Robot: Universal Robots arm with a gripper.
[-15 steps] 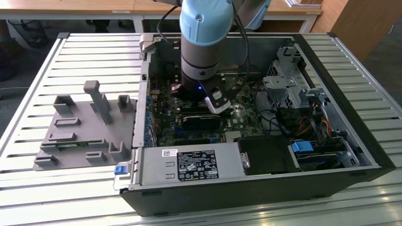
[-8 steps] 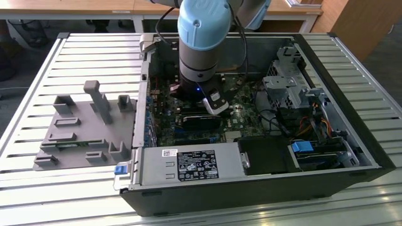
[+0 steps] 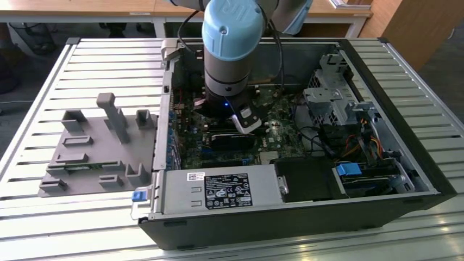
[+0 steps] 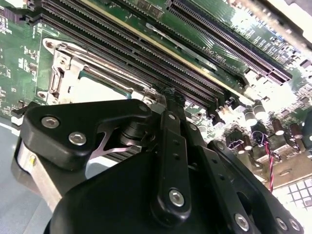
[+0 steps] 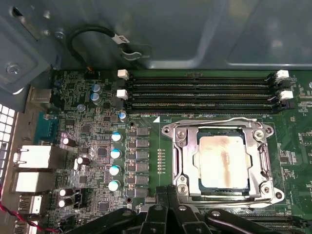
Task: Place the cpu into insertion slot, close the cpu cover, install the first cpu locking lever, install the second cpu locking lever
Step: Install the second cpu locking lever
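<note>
The cpu [image 5: 223, 161] lies flat in the insertion slot [image 5: 267, 189], its pale silvery face showing a brownish smear. The cpu cover [image 5: 184, 156] is down around it, a silvery frame with the chip visible through its window. One thin metal lever [image 5: 214, 120] runs along the frame's side nearest the memory slots, another lever [image 5: 234, 199] along the opposite side. My gripper [image 5: 168, 191] is shut, with nothing visible between its black fingers, and its tips sit just outside a corner of the socket. In the second wrist view the gripper [image 4: 165, 95] points at the cover [image 4: 66, 63] and cpu [image 4: 100, 90].
Long black memory slots [image 5: 200, 92] run beside the socket. Blue-topped capacitors [image 5: 116, 153] and metal rear ports [image 5: 36, 156] stand on the other side. The arm [image 3: 228, 49] reaches down into the open computer case [image 3: 406, 179]. A grey fixture [image 3: 94, 147] lies at the exterior view's left.
</note>
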